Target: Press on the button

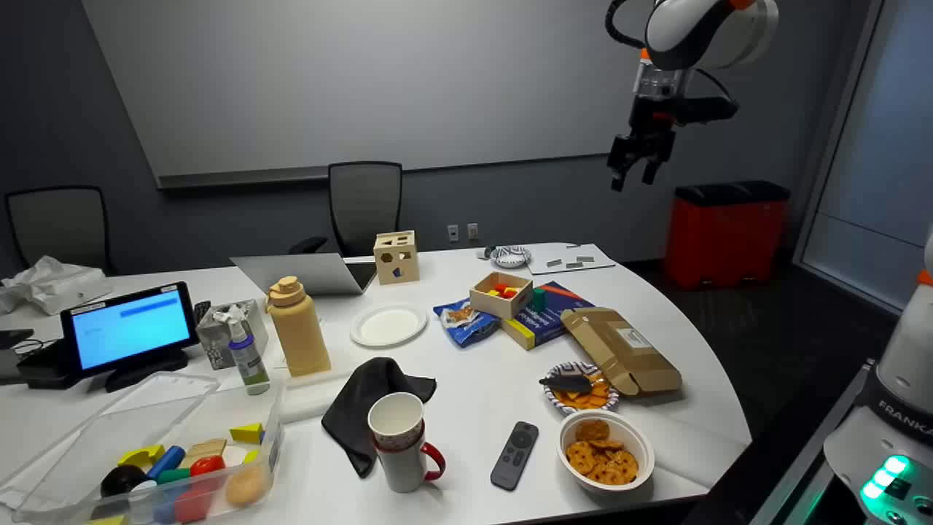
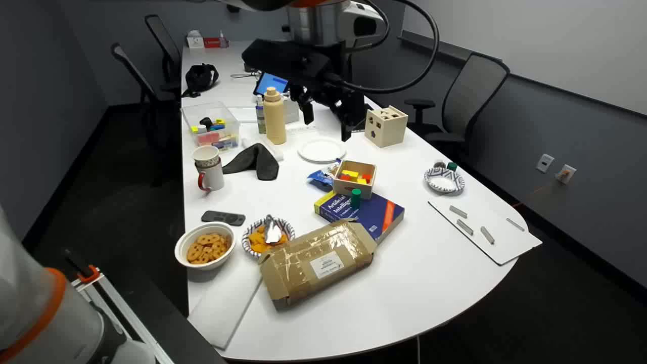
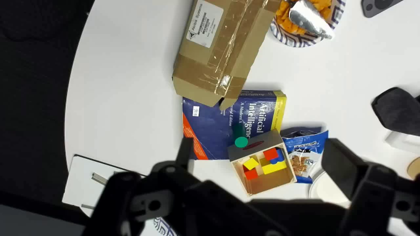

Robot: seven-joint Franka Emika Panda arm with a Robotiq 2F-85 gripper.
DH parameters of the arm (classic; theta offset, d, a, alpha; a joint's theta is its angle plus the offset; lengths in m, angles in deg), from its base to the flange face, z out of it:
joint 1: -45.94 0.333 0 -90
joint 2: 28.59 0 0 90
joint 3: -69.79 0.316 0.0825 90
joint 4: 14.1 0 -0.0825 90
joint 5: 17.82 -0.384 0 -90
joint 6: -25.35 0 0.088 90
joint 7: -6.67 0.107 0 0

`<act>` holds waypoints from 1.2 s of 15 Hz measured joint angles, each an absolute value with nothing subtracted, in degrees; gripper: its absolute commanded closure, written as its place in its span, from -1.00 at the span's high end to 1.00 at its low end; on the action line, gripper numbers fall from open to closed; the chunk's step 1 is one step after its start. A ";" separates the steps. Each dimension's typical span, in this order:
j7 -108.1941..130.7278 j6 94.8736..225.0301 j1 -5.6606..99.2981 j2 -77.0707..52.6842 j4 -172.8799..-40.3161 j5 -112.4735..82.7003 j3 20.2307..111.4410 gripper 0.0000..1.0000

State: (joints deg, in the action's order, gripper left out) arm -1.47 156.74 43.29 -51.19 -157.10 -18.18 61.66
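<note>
A round button can be made out on the slim black remote control. The remote [image 1: 514, 456] lies flat on the white table near its front edge, between the mug and the cracker bowl. It also lies beside that bowl in an exterior view [image 2: 223, 218], and part of it shows at the top right of the wrist view [image 3: 377, 7]. My gripper [image 1: 633, 179] is open and empty, high above the table and well apart from the remote. In the wrist view the open fingers [image 3: 261, 157] frame the wooden box of blocks below; the gripper also shows in an exterior view [image 2: 327, 125].
Beside the remote stand a bowl of crackers [image 1: 633, 430], a stacked cup and mug [image 1: 402, 459] and a patterned bowl [image 2: 290, 230]. A cardboard box [image 2: 323, 263], a blue book [image 3: 210, 131], a wooden block box [image 3: 270, 185] and a tan bottle [image 1: 299, 328] stand farther off.
</note>
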 measured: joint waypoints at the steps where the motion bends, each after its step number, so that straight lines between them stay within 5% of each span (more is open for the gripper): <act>1: -1.47 156.74 43.29 -51.19 -157.10 -18.18 61.66 1.00; 7: 2.06 156.75 44.30 -50.77 -157.24 -21.14 64.33 1.00; 18: 27.43 170.31 54.18 -35.98 -156.83 -18.94 85.91 0.99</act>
State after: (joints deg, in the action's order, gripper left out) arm 27.43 170.31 54.18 -35.98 -156.83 -18.94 85.91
